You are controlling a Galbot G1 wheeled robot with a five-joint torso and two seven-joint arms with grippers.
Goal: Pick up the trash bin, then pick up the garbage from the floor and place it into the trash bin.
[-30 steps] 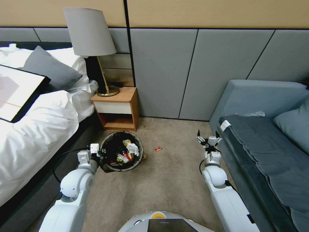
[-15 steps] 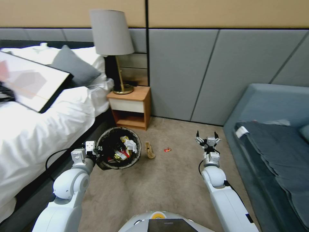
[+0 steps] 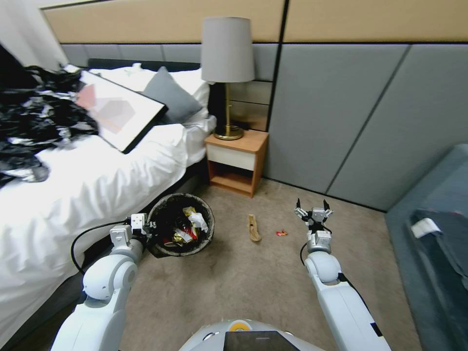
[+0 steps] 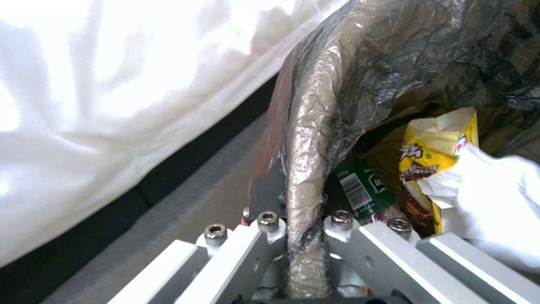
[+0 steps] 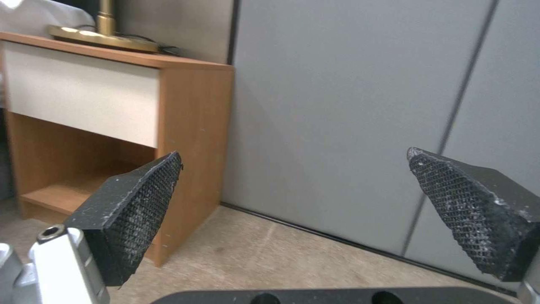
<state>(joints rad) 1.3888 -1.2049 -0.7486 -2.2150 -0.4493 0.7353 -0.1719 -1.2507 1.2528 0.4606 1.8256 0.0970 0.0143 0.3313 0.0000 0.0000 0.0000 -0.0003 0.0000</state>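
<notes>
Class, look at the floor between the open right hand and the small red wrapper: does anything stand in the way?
Nothing visible does. Bare carpet separates the right hand from the red wrapper; the brown scrap lies beyond it, toward the trash bin.

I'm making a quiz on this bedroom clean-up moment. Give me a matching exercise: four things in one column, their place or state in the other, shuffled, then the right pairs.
Things:
1. trash bin
2. brown scrap
3. right gripper
4. lamp

Place or state:
A. open, holding nothing, raised above the carpet
B. lies on the carpet between the bin and the tiny red wrapper
C. stands on the bedside table
D. rim clamped by the left gripper, litter inside

Pairs: 1-D, 2-B, 3-A, 4-C
</notes>
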